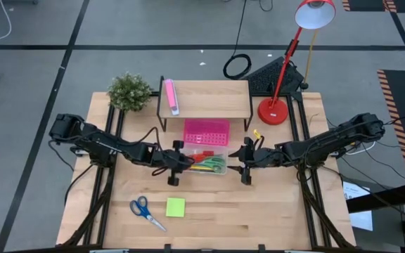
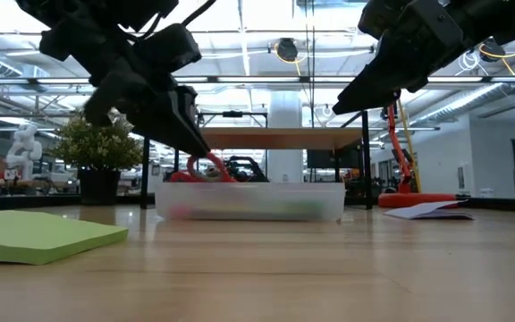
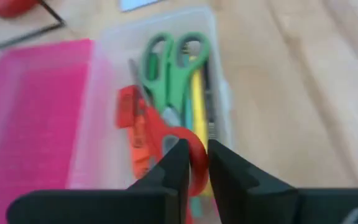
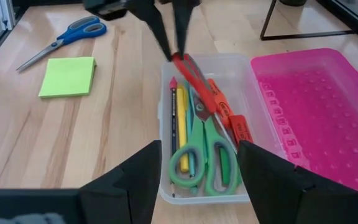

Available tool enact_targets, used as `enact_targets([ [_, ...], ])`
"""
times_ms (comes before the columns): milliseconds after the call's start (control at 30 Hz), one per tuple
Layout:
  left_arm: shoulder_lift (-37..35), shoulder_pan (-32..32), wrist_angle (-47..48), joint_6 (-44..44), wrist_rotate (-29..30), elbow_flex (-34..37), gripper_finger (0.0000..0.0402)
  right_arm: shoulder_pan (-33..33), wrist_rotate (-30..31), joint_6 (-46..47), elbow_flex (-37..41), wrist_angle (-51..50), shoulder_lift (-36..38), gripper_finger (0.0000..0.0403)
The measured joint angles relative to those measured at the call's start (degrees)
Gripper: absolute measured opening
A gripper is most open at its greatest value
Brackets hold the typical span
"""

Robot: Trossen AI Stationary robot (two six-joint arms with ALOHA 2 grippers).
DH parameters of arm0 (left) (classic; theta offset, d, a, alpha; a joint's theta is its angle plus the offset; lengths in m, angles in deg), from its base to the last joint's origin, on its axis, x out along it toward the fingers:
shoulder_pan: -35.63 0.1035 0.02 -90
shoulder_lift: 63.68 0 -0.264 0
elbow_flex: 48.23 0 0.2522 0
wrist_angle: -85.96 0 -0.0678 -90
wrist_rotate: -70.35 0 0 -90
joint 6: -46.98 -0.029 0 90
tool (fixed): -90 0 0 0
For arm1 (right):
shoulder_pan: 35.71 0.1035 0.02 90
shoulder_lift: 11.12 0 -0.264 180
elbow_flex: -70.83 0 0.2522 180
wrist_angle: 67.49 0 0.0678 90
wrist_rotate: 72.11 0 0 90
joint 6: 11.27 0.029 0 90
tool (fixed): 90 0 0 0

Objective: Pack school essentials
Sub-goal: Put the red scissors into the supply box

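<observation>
Two end effectors over a clear box [image 4: 229,81] mid-desk. Left end effector [image 3: 197,165] nearly closed, pinching red scissors' [image 4: 197,84] handle above the box's near end. Right end effector [image 4: 197,168] partly open, holding nothing. Green scissors [image 4: 213,155] and pencils inside. Blue scissors [image 1: 146,211], lime-green note pad [image 1: 175,206] beside each other on the desk [image 1: 259,218].

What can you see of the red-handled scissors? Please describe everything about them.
The red-handled scissors have glossy red plastic handles and grey metal blades, which look closed. They lie tilted in the clear plastic box, handle end raised and blades pointing down among the contents. The left end effector is shut on one red handle loop. Their blades cross over the green-handled scissors, beside the orange-red items. The open right end effector waits at the box's other end.
</observation>
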State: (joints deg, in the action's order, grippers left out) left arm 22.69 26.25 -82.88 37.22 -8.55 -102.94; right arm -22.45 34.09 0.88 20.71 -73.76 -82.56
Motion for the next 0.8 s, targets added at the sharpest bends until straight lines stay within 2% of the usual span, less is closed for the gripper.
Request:
enact_targets([
  [100, -0.02, 0.04, 1.37, 3.34, -2.49, -0.02, 0.0043, 0.0, -0.02, -0.43, 0.0, -0.01, 0.0, 0.0203],
  [333, -0.02, 0.04, 3.3, 5.81, -1.76, -0.02, 0.0017, 0.0, -0.02, -0.85, 0.02, -0.01, 0.0, 0.0203],
  [467, -0.02, -0.23, 1.35, 4.19, 3.97, -0.02, 0.0003, 0.0, -0.02, -0.85, 0.04, -0.01, 0.0, 0.0203],
  [600, -0.24, -1.42, -1.99, -1.71, 8.47, -0.07, 0.0002, 0.02, -0.04, -0.85, 0.04, -0.01, 0.0, 0.0203],
  [700, -0.24, -0.96, -2.45, -2.08, 7.68, -0.09, 0.0004, 0.02, -0.07, -1.05, 0.04, -0.03, 0.0, 0.0203],
  [800, -0.24, 0.02, -2.23, 4.63, 2.91, -0.09, 0.0015, 0.02, -0.08, -1.05, 0.04, -0.03, 0.0, 0.0203],
])
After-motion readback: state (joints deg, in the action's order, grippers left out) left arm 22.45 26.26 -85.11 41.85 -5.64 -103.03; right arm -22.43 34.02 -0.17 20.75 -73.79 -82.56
